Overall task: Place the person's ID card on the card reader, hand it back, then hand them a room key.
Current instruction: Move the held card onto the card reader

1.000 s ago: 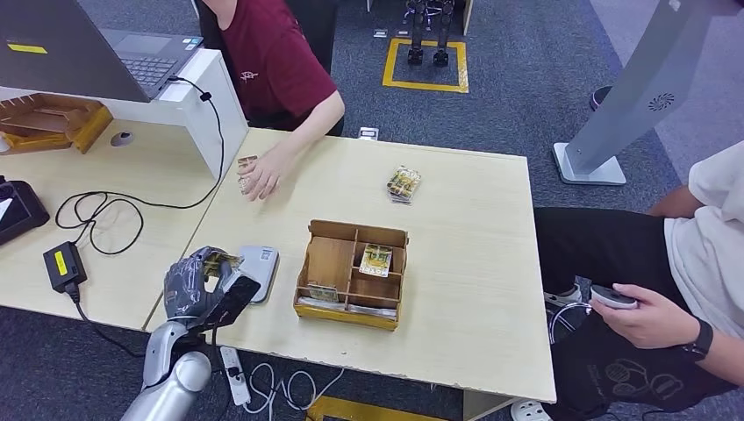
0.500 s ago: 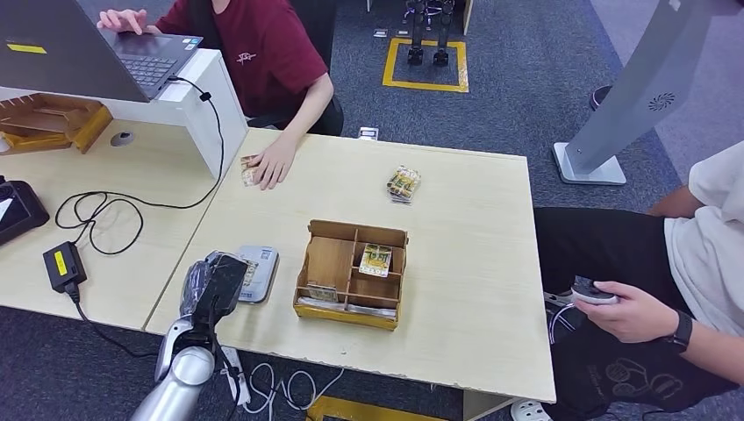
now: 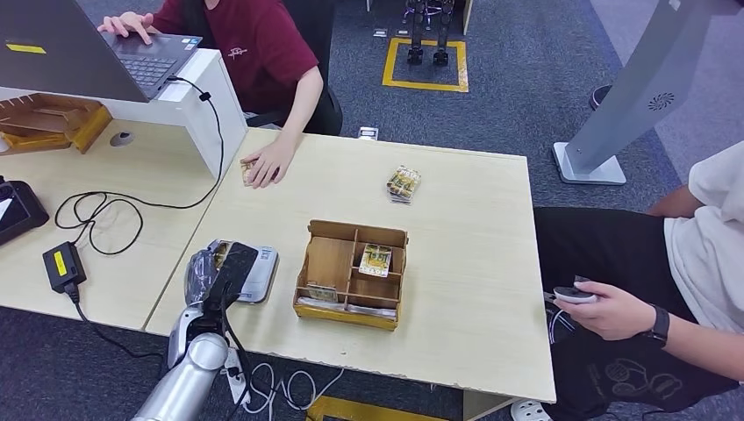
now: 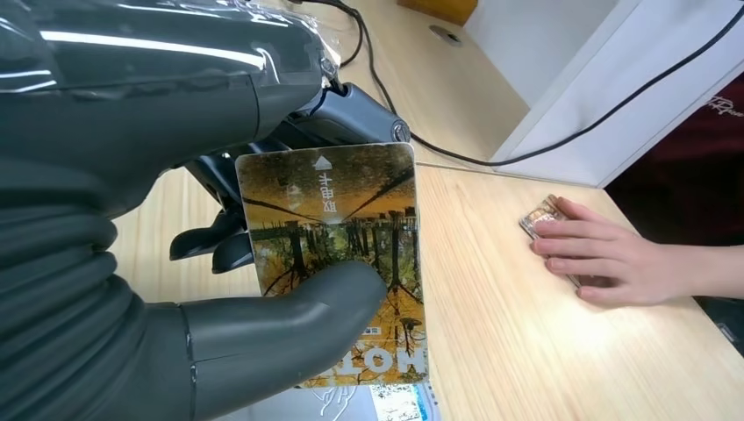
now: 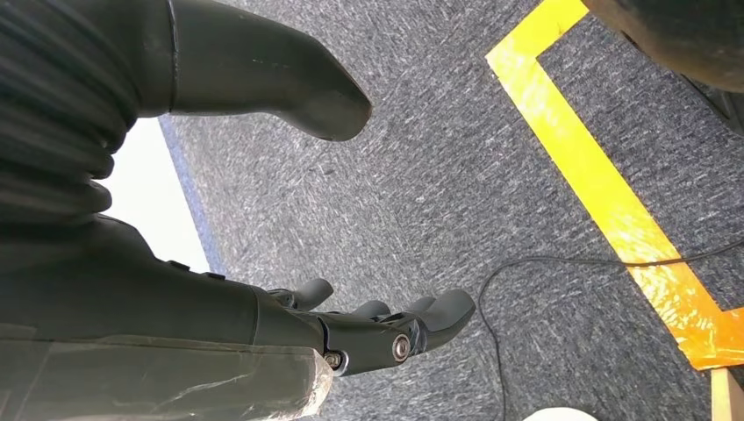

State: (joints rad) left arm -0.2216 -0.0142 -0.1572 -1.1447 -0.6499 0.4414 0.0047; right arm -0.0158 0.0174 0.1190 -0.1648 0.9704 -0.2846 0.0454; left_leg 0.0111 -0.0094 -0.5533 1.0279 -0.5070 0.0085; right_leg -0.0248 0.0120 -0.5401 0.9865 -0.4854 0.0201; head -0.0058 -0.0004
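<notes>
My left hand [image 3: 219, 272] hovers at the table's near left edge, over the near side of the grey-white card reader [image 3: 262, 267]. It pinches a yellow-brown card [image 4: 338, 254] printed HOTEL between thumb and fingers, held above the reader's top [image 4: 395, 405]. Across the table, a person's hand [image 3: 263, 165] lies on another card [image 4: 538, 217]. A wooden divided box [image 3: 346, 317] right of the reader holds similar cards [image 3: 375, 260]. My right hand [image 5: 289, 324] hangs over the carpet, fingers apart, holding nothing.
A bundle of cards [image 3: 404, 184] lies further back on the table. To the left are a laptop [image 3: 79, 48] on a white riser, black cables [image 3: 105, 215] and a power brick [image 3: 63, 266]. A seated person [image 3: 693, 254] at the right holds a small controller [image 3: 570, 296].
My left hand has shifted only slightly at the reader, carrying the card. The person's other hand went to the laptop keyboard.
</notes>
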